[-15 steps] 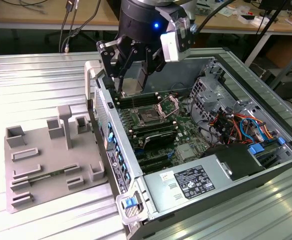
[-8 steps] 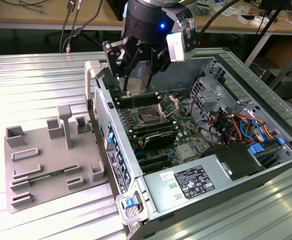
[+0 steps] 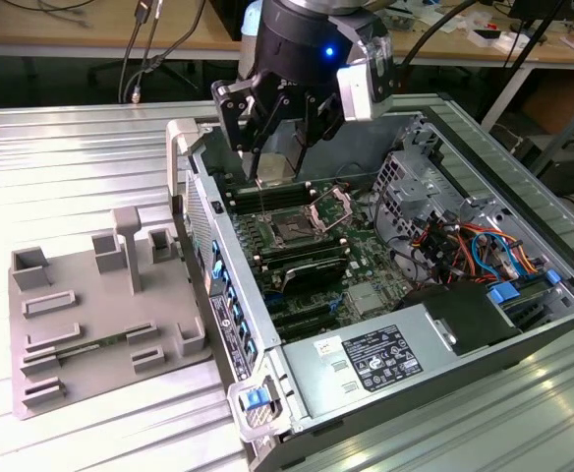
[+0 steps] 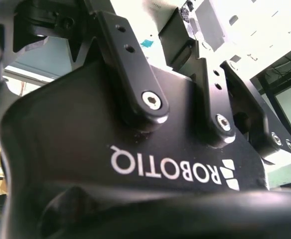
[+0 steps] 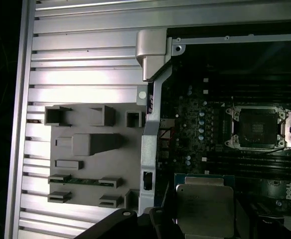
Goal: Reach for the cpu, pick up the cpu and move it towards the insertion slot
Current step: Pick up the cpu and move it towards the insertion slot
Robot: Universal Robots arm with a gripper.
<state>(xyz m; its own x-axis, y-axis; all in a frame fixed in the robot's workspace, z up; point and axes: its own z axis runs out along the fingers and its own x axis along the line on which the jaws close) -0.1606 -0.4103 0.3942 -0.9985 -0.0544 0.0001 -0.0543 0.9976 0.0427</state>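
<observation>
The cpu (image 5: 205,209), a thin square chip with a dull silver top, sits between my gripper's dark fingers (image 5: 163,221) in the first wrist view. In the exterior view my gripper (image 3: 275,162) hangs over the open computer case, shut on the pale cpu (image 3: 281,165). The chip is held in the air above the motherboard, behind the insertion slot (image 3: 293,232) and apart from it. The slot (image 5: 257,127) has a dark centre and a shiny frame, and its hinged bracket (image 3: 331,207) stands raised. The second wrist view shows the gripper's black body and finger links (image 4: 150,104) close up.
A grey fixture plate (image 3: 100,305) with raised recesses lies on the ribbed metal table at the exterior view's left. The case's side wall (image 3: 200,221) stands between it and the board. Black memory slots (image 3: 302,265), a power supply (image 3: 366,359) and a drive cage with cables (image 3: 464,246) surround the slot.
</observation>
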